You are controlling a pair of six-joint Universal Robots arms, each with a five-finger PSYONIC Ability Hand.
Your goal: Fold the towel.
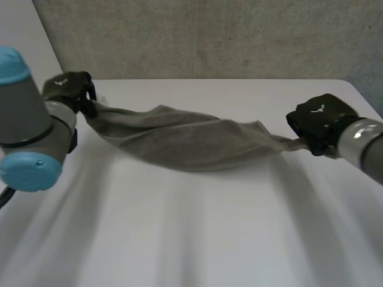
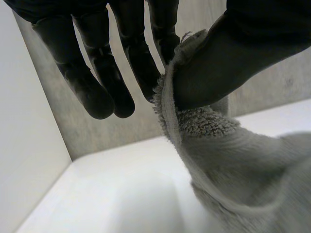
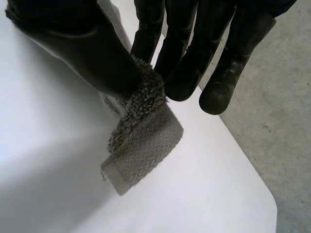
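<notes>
Two hands hold the towel (image 1: 191, 140) by its opposite ends, so its long axis runs straight from the left hand (image 1: 67, 86) to the right hand (image 1: 320, 119), across the part of the worktop (image 1: 209, 239) lying between them. At the left hand the thumb (image 2: 233, 53) pinches a frayed corner of the cloth against the nearest finger, while the other fingers (image 2: 97, 77) hang straight and spread beside it, touching nothing. The right hand grips the same way: its thumb squeezes the cloth against the fingertips, and a short tail of towel dangles just beneath them, over the worktop. Between the two hands the towel is gathered lengthwise into a loose band that sags at its middle; whether that low belly rests on the worktop or hangs just clear of it cannot be told. Neither hand is nearer, since each has its own end. As a judgement, the fold is not yet made, and the next move depends on that hand-to-hand line: either lower and spread the cloth flat, or carry one end along the line to meet the other.
</notes>
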